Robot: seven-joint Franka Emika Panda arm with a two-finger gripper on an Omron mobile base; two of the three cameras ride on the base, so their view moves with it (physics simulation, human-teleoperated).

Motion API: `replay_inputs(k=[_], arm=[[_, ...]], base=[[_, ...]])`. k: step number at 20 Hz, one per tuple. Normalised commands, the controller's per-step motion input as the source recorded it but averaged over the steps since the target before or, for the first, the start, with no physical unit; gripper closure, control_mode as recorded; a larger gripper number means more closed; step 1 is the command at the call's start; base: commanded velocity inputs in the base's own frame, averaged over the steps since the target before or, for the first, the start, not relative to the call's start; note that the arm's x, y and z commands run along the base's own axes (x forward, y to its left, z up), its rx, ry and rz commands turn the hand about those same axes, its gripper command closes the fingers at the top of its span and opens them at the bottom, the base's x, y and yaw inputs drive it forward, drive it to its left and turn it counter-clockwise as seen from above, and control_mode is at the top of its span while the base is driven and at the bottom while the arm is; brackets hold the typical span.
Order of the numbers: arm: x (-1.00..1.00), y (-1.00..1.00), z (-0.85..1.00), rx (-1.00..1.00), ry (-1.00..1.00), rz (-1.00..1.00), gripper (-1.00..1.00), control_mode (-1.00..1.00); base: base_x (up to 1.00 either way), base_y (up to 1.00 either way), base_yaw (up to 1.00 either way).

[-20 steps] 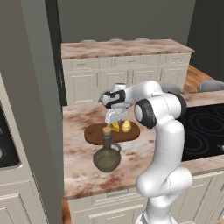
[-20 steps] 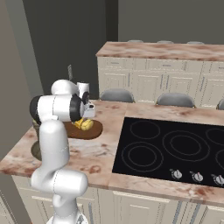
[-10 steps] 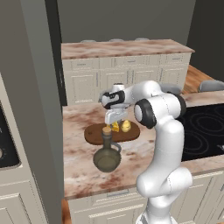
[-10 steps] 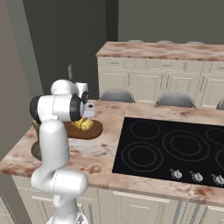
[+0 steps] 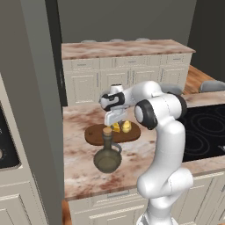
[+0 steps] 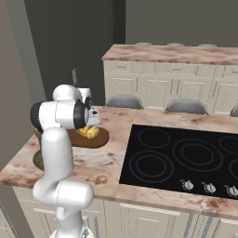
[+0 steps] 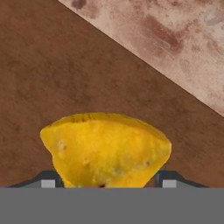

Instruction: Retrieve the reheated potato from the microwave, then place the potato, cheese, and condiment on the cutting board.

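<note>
My gripper (image 5: 115, 124) hangs low over the dark-brown oval cutting board (image 5: 94, 134). The orange-yellow cheese (image 7: 107, 148) wedge rests on the cutting board (image 7: 52, 78), between my gripper's (image 7: 108, 179) two fingertips, which stand close at either side; whether they still press on it I cannot tell. The pale-yellow potato (image 5: 126, 127) lies on the board just right of the cheese (image 5: 116, 128). The olive-green condiment (image 5: 107, 154) bottle stands upright on the counter in front of the board, cork on top. The microwave's black panel (image 5: 6, 140) shows at the left edge.
A black cooktop (image 6: 186, 155) fills the counter to the right. Grey stool backs (image 6: 122, 101) stand behind the counter, with cream cabinets (image 5: 118, 77) beyond. A tall grey wall panel (image 5: 37, 110) rises at the left. Marbled counter (image 7: 175, 35) borders the board.
</note>
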Motion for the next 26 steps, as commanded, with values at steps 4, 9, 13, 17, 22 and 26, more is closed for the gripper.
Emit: replay_inputs(k=[4, 9, 13, 17, 22, 26], arm=[[-0.05, -0.05, 0.00, 0.00, 0.00, -0.03, -1.00, -1.00], [-0.05, -0.01, 0.07, 0.00, 0.00, -0.04, -1.00, -1.00], [0.00, 0.00, 0.24, 0.00, 0.00, -0.02, -1.00, -1.00], [-0.01, 0.00, 0.32, 0.00, 0.00, -0.02, -1.00, -1.00], [-0.21, 0.00, 0.29, 0.01, 0.00, -0.02, -1.00, -1.00], [-0.48, 0.00, 0.20, 0.06, 0.00, -0.01, -1.00, -1.00]], base=[[0.00, 0.00, 0.00], [0.00, 0.00, 0.00], [0.00, 0.00, 0.00], [0.00, 0.00, 0.00], [0.00, 0.00, 0.00], [0.00, 0.00, 0.00]])
